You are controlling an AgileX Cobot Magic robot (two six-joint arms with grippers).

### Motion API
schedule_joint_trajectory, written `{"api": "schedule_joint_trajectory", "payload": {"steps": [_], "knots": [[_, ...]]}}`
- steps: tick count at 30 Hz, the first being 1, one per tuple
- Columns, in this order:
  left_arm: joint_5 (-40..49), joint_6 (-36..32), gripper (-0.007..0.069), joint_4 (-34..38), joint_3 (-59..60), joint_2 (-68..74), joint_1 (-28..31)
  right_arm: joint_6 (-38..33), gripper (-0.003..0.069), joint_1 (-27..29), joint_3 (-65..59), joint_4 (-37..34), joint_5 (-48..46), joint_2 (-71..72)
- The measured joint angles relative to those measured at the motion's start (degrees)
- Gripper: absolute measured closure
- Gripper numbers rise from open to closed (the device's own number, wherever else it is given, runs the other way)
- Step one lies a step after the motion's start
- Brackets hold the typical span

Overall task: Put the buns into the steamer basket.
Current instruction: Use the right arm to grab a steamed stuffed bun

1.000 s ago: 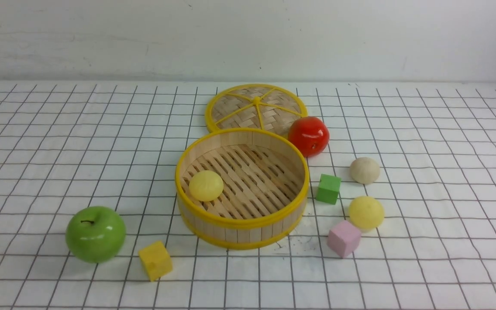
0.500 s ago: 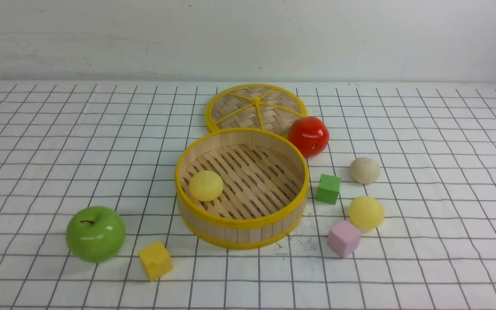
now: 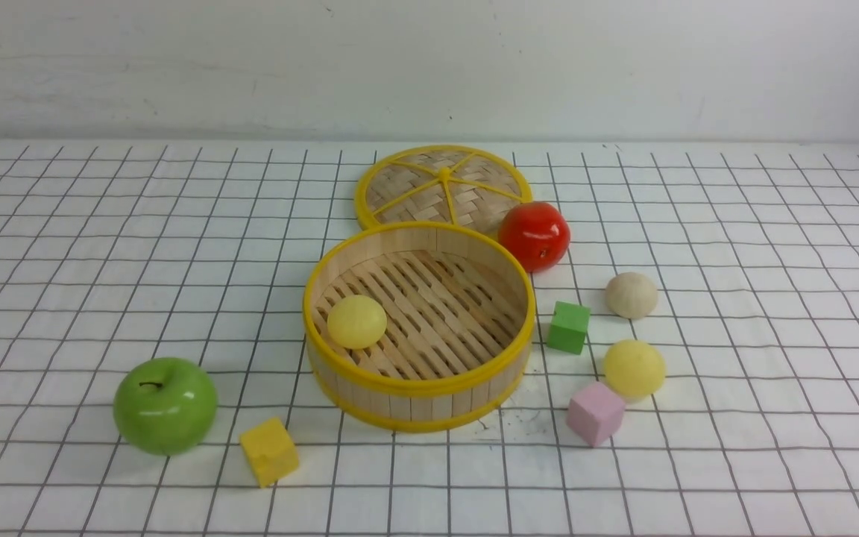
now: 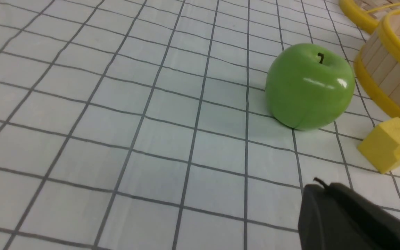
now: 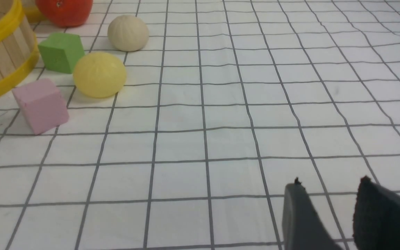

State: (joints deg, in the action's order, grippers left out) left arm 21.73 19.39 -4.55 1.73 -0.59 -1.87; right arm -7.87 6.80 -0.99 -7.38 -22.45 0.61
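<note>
Well, the round steamer basket of light wooden slats with yellow rims (image 3: 418, 406) sits in the middle of the front view, on the white worktop with grey grid lines (image 3: 64, 261). It has low walls and a bottom full of gaps.

One pale yellow dome-shaped bun (image 3: 356, 321) lies inside it, on the left part of the bottom. It looks smooth and dull, not shiny. A second pale yellow bun (image 3: 634, 368) lies on the worktop to the lower right of the basket, just beside a small pink cube (image 3: 595, 412). A cream-beige bun (image 3: 631, 294) lies a little higher in the frame, to the right of a small green cube (image 3: 568, 327).

The right claw (image 5: 330, 182) is released. Its two dark fingers stand a little apart, with nothing between them.

The left claw (image 4: 325, 198) shows near a shiny green apple (image 4: 310, 91), and it is clenched.
</note>
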Motion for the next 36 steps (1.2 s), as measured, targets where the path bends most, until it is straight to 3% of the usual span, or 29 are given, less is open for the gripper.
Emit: {"api": "schedule_joint_trajectory", "payload": {"steps": [18,26,28,30,36], "knots": [[0.0,0.0,0.0631,0.0,0.0,0.0,0.0,0.0,0.0418,0.0,-0.25,-2.18,1.61,0.0],[0.04,0.0,0.0631,0.0,0.0,0.0,0.0,0.07,0.0418,0.0,-0.58,-20.8,16.52,0.0],[0.04,0.0,0.0631,0.0,0.0,0.0,0.0,0.17,0.0418,0.0,-0.58,-29.78,21.22,0.0],[0.04,0.0,0.0631,0.0,0.0,0.0,0.0,-1.19,0.0418,0.0,-0.58,-34.47,23.22,0.0],[0.04,0.0,0.0631,0.0,0.0,0.0,0.0,-3.47,0.0418,0.0,-0.51,-37.57,21.06,0.0]]}}
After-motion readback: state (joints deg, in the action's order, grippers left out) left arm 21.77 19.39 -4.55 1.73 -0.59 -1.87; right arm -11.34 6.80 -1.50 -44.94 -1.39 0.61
